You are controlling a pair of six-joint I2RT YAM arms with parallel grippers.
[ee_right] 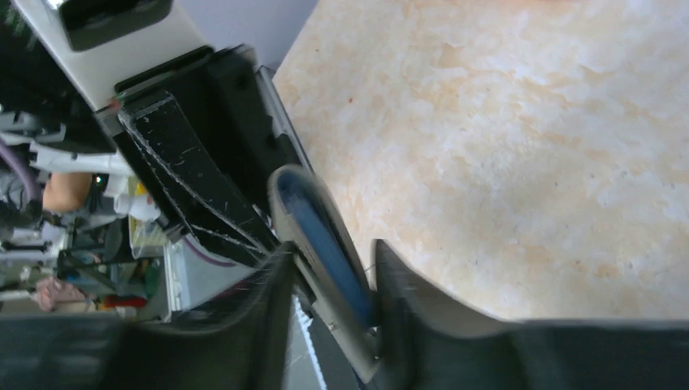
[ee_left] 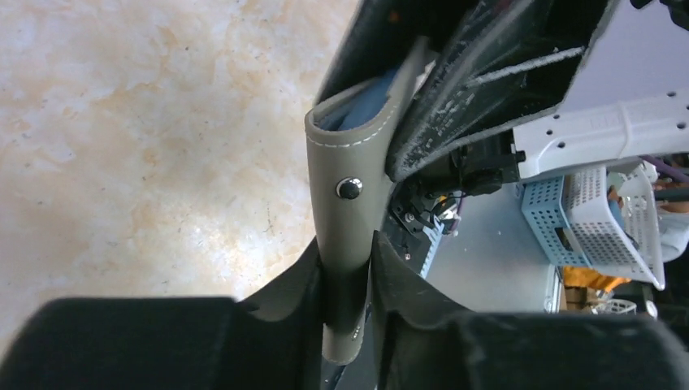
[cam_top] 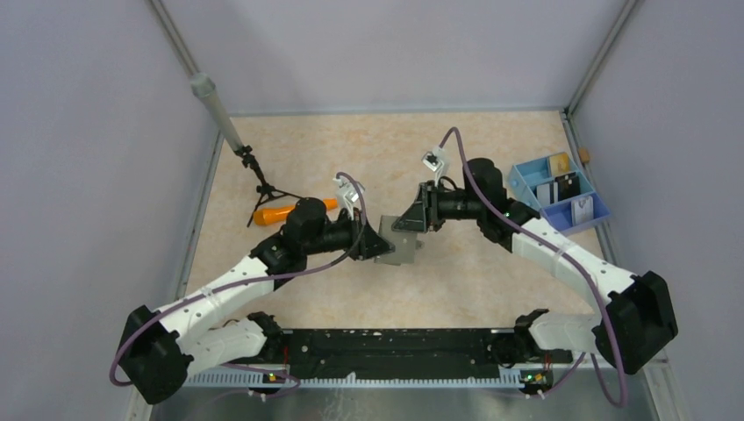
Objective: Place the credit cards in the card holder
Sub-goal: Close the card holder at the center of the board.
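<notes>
– From where is the scene taken in the top view?
– It is looked down on from above and behind the arm bases [cam_top: 254,338], from far enough off that the whole table [cam_top: 289,289] is taken in.
– And the wrist views?
– Each is aimed along its own arm at very short range. The card holder [ee_left: 349,203] is seen from opposite ends in both, and at mid-table from above.

Our arms reach inward and meet mid-table. The left gripper [cam_top: 381,240] points toward 3 o'clock, pinching the card holder [cam_top: 400,252]. The right gripper [cam_top: 408,222] points toward 8 o'clock, its jaws straddling it, grip unclear.
</notes>
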